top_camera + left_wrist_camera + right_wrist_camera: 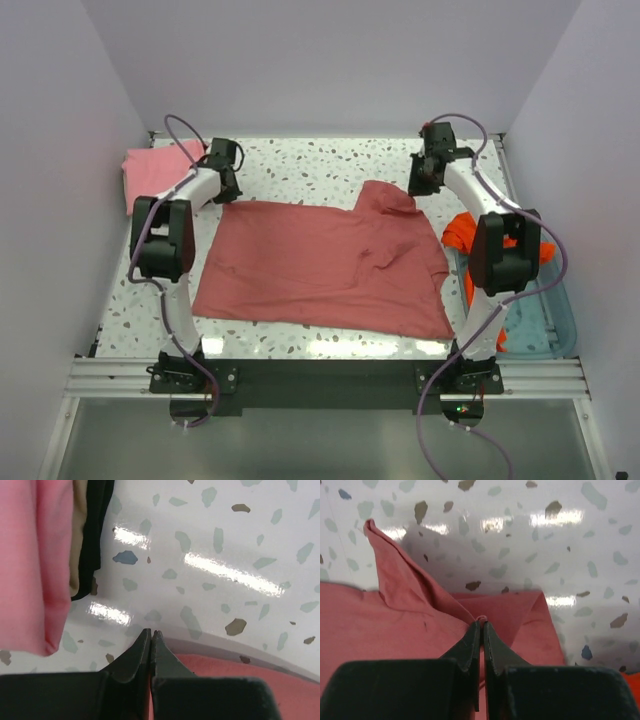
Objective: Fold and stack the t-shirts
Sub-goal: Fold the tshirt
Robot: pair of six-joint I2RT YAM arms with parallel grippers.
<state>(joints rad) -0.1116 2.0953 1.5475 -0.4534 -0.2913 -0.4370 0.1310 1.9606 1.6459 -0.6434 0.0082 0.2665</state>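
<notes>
Rose-red t-shirt (320, 265) lies spread flat at mid-table (310, 165). Right gripper (481, 626) is at its far right corner, jaws closed and pinching a raised fold of that shirt. Left gripper (151, 635) is at its far left corner, jaws closed on the cloth. Pink t-shirt (152, 168) lies folded left of the rose-red one. Orange t-shirt (458, 232) lies bunched to its right, draped over the tray (555, 325) rim
</notes>
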